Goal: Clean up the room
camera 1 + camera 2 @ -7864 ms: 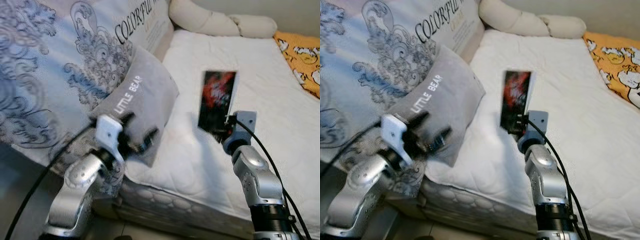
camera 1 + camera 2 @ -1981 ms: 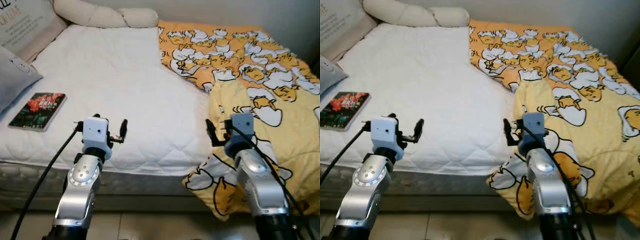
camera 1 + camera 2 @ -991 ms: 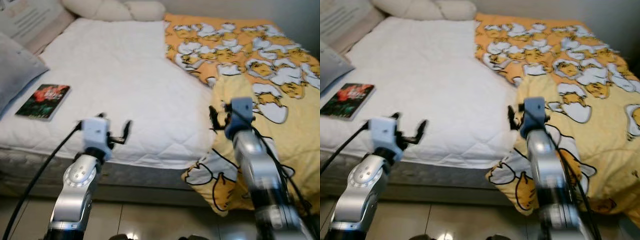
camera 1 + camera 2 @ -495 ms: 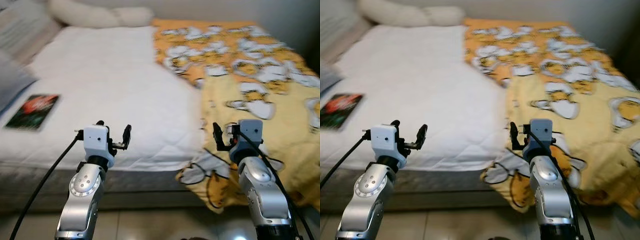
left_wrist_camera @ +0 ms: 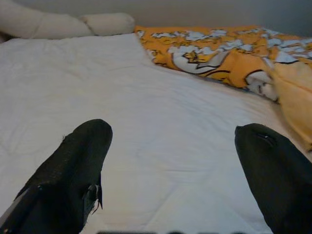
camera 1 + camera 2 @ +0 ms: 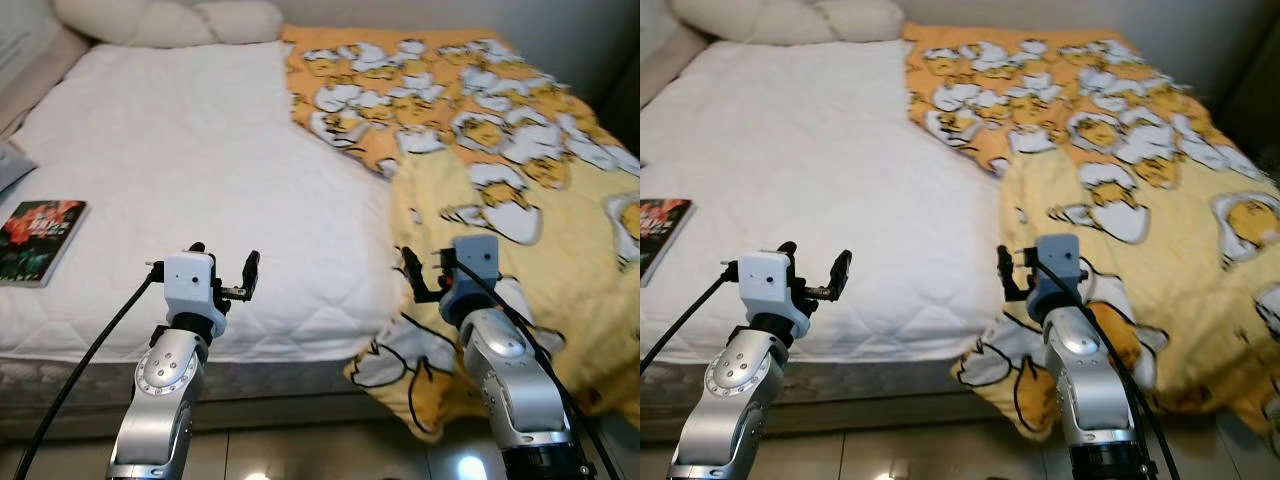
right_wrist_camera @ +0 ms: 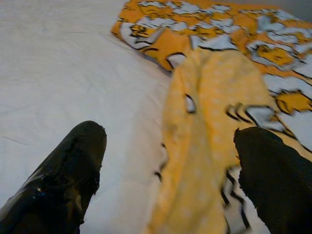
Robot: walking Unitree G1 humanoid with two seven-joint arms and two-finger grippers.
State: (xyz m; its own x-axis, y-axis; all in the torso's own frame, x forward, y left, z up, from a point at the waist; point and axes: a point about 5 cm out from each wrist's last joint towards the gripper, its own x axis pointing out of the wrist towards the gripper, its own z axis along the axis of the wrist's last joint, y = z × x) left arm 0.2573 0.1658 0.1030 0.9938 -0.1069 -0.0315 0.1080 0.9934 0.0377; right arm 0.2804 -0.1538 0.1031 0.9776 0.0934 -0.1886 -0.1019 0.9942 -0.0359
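Observation:
A yellow and orange duck-print blanket (image 6: 500, 130) covers the right half of the bed, and its folded edge (image 7: 195, 146) hangs over the front side. On the white quilted mattress (image 6: 180, 150), far to the left, lies a dark book with a red cover picture (image 6: 35, 240). My left gripper (image 6: 224, 270) hovers before the mattress's front edge, open and holding nothing (image 5: 173, 165). My right gripper (image 6: 425, 275) is open just in front of the blanket's hanging edge, which lies between its fingers (image 7: 63, 165) in the right wrist view; contact cannot be told.
A long cream pillow (image 6: 170, 20) lies at the head of the bed. A grey pillow's corner (image 6: 8, 165) shows at the left edge. Glossy tiled floor (image 6: 300, 450) runs along the bed's front side, below my arms.
The view has swung right along the bed. The book that my right gripper held earlier now lies on the mattress. Both grippers stay open, held out in front.

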